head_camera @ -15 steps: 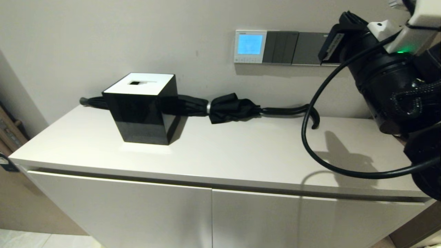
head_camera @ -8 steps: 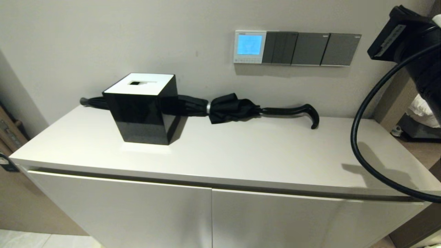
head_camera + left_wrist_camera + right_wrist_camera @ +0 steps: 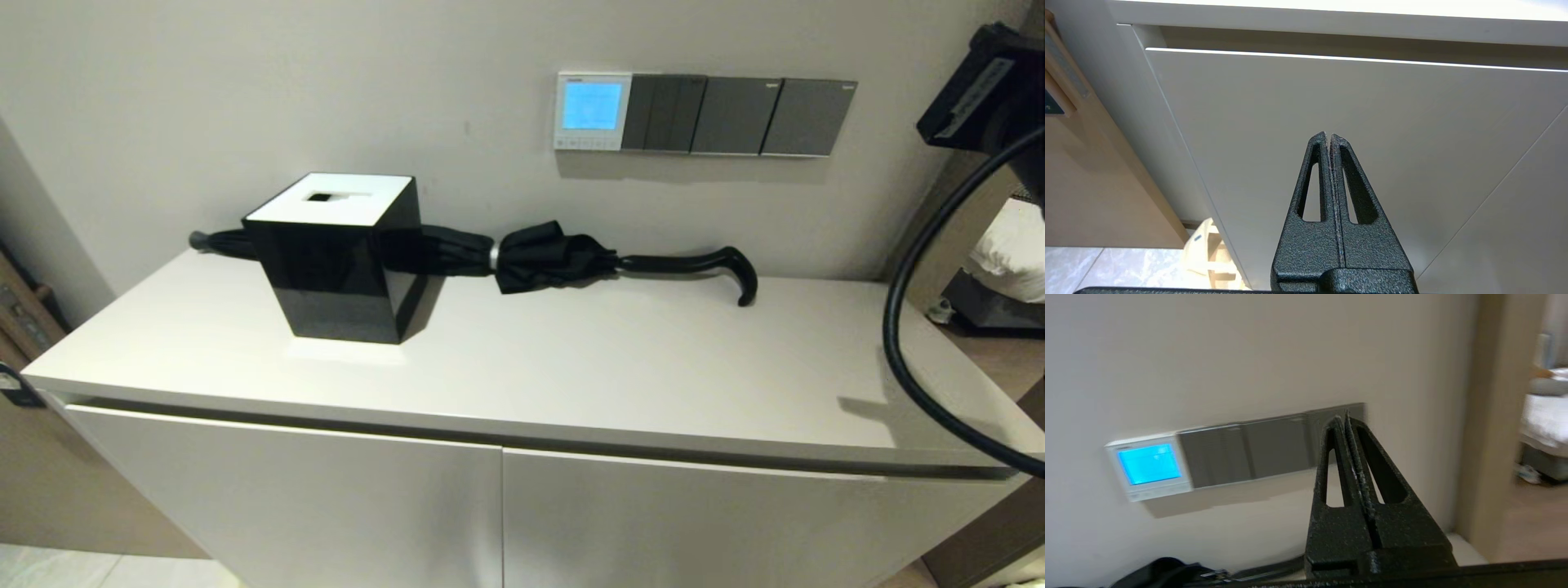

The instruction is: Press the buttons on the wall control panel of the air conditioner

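Observation:
The air conditioner's wall control panel [image 3: 593, 110] is a small white-framed square with a lit light blue screen, on the wall above the cabinet. The buttons [image 3: 588, 143] are a row of tiny keys along its bottom edge. The panel also shows in the right wrist view [image 3: 1149, 465], with its buttons [image 3: 1153, 493] blurred. My right gripper [image 3: 1342, 416] is shut and empty, held off the wall to the right of the panel, in front of the rightmost switch plate. My right arm [image 3: 971, 98] is at the head view's right edge. My left gripper [image 3: 1329, 134] is shut, parked low before the cabinet door.
Dark grey switch plates [image 3: 739, 116] sit right of the panel. A black folded umbrella [image 3: 547, 253] lies along the wall on the white cabinet top [image 3: 571, 367]. A black tissue box [image 3: 335, 253] stands at the left. A doorway [image 3: 1535, 437] opens to the right.
My right arm has swung to the right and away from the switch plates, from covering the rightmost plate to the view's edge. The panel's screen stays lit.

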